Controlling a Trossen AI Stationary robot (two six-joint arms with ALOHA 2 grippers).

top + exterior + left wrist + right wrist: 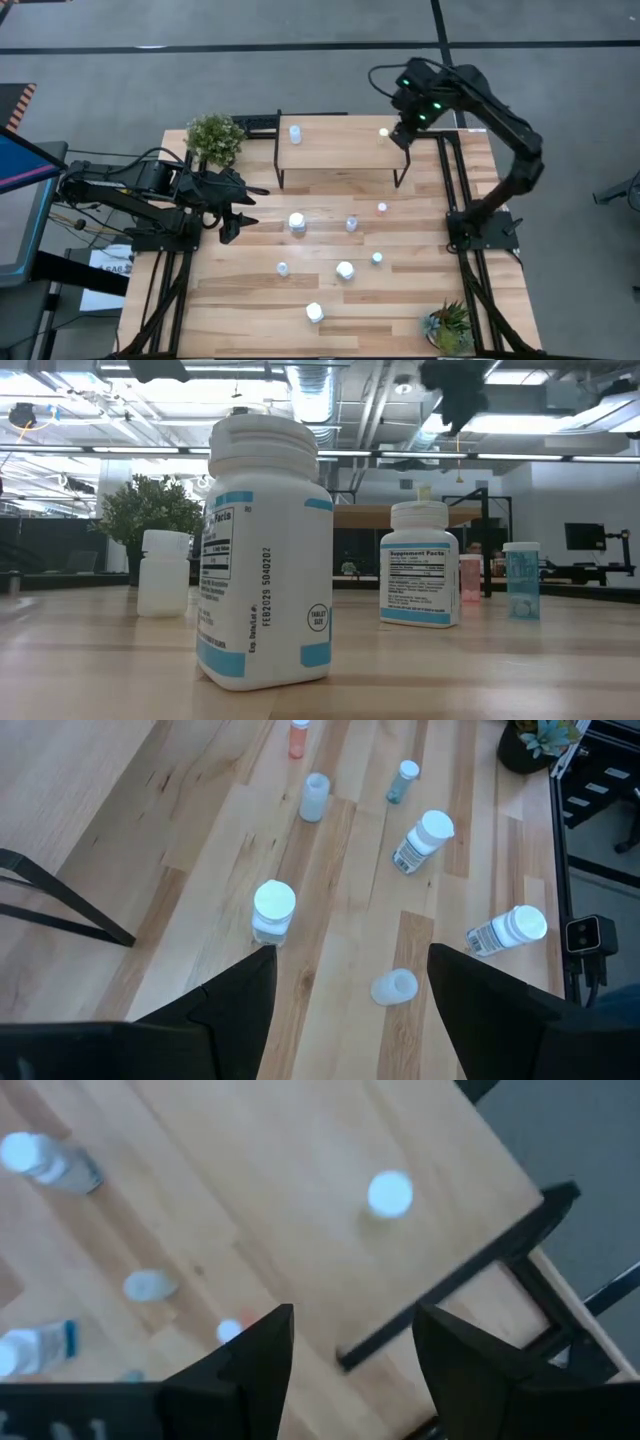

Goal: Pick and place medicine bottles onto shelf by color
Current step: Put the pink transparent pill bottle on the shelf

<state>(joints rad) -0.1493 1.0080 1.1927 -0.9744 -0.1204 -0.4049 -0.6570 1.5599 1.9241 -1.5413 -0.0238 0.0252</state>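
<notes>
Low down, a white bottle point(262, 555) hides part of the shelf point(370, 515).

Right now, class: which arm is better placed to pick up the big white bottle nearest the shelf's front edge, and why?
Left. Its open pincer hovers beside that white bottle, which sits just ahead of its fingers in the left wrist view. The right pincer, also open, hangs over the shelf, farther away.

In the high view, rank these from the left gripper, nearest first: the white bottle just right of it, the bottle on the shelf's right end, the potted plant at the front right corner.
From the left gripper:
1. White bottle, mid-table, just right.
2. Bottle on the shelf's right end, far side.
3. Potted plant, front right corner.
</notes>
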